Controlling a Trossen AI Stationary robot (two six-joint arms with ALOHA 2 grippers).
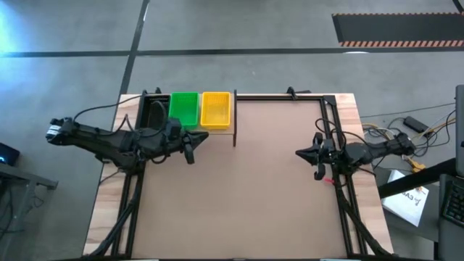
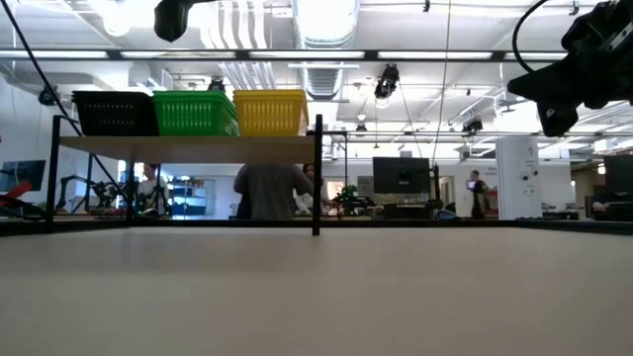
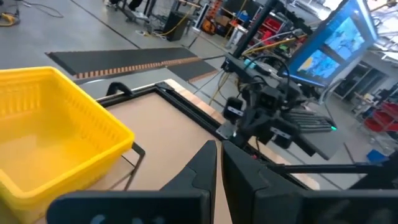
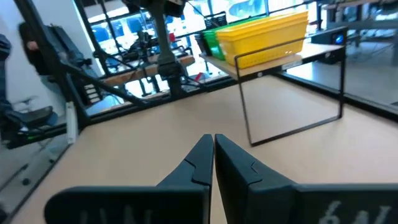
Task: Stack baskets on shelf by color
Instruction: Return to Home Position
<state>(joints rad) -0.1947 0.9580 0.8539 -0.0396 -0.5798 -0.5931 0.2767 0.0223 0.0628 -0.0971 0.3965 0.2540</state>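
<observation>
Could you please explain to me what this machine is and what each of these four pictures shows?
It is a robot with two dark arms working at a brown table. One picture looks straight down from above, one looks level across the tabletop, and the other two come from cameras on the arms' wrists. Each arm ends in a two-fingered hand. The left hand and the right hand are both shut and hold nothing. On a raised pale shelf at the table's far left stand a black basket, a green basket and a yellow basket, side by side.
</observation>
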